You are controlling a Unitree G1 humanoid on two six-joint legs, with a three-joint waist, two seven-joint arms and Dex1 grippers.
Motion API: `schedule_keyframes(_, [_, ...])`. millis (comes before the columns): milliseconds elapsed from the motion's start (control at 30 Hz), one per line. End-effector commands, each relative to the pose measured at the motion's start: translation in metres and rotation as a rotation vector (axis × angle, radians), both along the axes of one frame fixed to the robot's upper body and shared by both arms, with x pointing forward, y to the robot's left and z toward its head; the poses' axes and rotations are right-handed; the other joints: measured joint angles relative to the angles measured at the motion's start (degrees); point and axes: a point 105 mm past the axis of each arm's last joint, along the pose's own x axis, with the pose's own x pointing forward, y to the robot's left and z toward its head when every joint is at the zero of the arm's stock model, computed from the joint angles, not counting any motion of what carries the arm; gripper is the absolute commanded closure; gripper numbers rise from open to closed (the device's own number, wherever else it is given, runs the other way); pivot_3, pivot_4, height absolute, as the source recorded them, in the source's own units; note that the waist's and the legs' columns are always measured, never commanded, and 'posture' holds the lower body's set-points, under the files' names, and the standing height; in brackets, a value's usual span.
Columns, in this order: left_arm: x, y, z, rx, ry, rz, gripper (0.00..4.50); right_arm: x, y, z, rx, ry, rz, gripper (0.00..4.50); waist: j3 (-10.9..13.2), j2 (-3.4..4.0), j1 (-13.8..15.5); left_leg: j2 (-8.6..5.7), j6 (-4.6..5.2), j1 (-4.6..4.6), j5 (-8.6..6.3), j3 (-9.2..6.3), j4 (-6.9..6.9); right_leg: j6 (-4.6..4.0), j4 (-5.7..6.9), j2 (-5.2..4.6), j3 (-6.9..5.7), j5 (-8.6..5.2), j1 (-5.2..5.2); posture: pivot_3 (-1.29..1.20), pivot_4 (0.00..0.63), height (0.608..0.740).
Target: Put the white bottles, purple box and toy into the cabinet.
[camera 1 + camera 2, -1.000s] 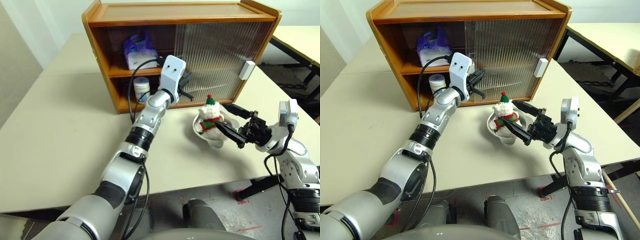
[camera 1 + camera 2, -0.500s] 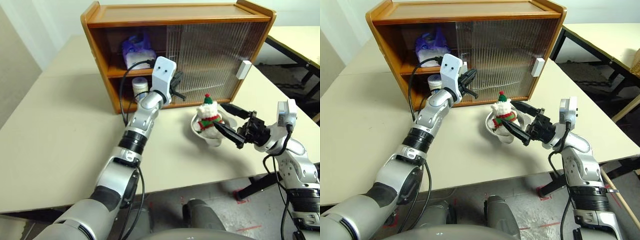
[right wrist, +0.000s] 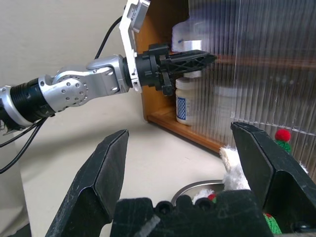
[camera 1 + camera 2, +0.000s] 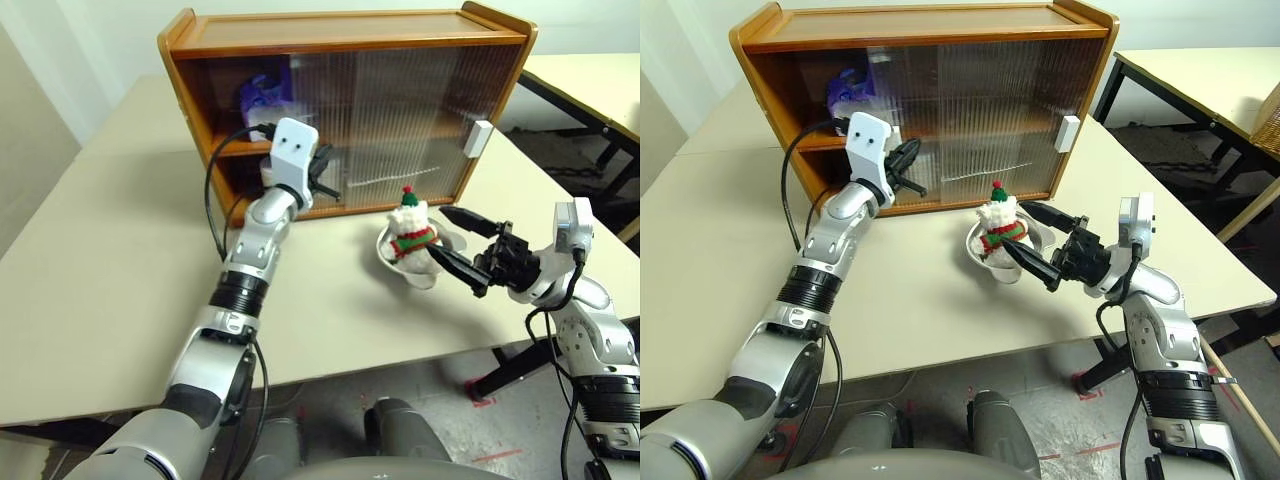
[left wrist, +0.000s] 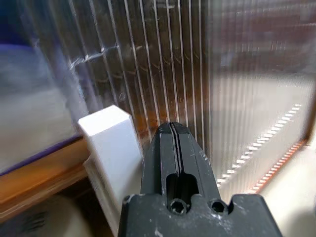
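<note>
Where grey floor shows, beige table under cabinet.

- Both head eyes are looking down over the pale counter at the honey-brown wooden cabinet.
- Left wrist camera is sitting close against its ribbed door.
- Right wrist camera is facing the cabinet from farther off.

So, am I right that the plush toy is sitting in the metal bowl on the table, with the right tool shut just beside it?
Not quite: the right tool is open, as the right wrist view shows, its fingers spread wide. The rest holds: the plush toy sits in the metal bowl on the table, with the tool just beside it.
</note>
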Motion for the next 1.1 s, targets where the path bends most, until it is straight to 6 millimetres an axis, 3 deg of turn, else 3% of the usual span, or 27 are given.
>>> schedule_keyframes(33, [0.003, 0.037, -0.003, -0.023, 0.012, 0.126, 4.46, 0.002, 0.003, -0.001, 0.001, -0.001, 0.014, 0.0, 0.02, -0.02, 0.03, 0.0, 0.0, 0.01, 0.0, 0.0, 0.0, 0.01, 0.0, 0.0, 0.0, 0.06, 0.0, 0.08, 0.0, 0.74])
schedule_keyframes(1100, [-0.038, 0.127, -0.003, -0.003, -0.004, 0.366, 4.46, 0.007, 0.004, -0.007, 0.025, 0.009, 0.035, 0.0, 0.1, -0.03, 0.61, 0.07, 0.0, -0.11, 0.0, 0.05, -0.08, -0.13, -0.17, -0.21, -0.14, -0.13, -0.06, 0.12, 0.0, 0.74])
